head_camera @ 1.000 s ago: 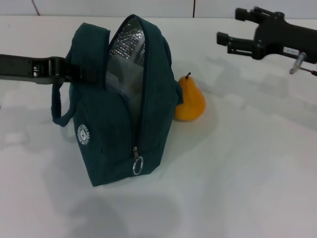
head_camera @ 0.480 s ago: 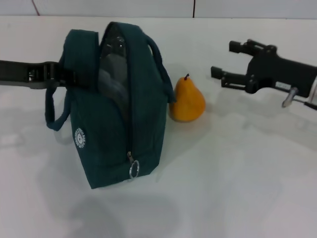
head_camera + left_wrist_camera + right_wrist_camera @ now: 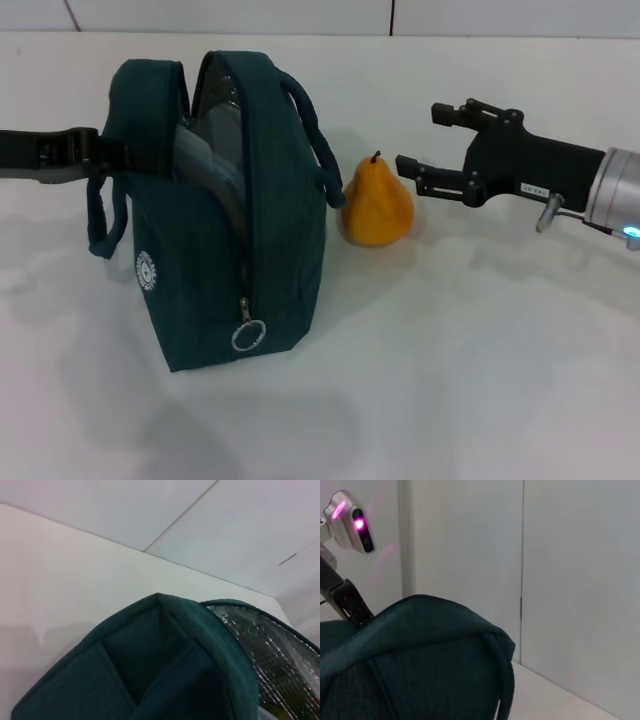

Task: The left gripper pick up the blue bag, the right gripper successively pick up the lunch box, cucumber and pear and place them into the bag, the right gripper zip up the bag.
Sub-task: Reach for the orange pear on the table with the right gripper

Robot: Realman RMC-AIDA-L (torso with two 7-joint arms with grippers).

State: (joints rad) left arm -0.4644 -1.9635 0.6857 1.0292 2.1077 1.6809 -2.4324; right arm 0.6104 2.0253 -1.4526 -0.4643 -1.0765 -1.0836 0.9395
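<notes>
— Beside the pear, what is the right pincer (image 3: 422,140) doing?
— Its two black fingers are spread apart and hold nothing; they sit just right of the one yellow-orange pear (image 3: 377,204), not touching it.
— And the left pincer (image 3: 128,158)?
— It reaches in from the left and is clamped on the upper side of the blue bag (image 3: 228,240).
— How does the bag stand?
— One dark teal bag, upright on the white worktop (image 3: 480,340), its top gaping, silver lining showing, two loop handles, zip ring low on the front. The pear stands against its right side.
</notes>
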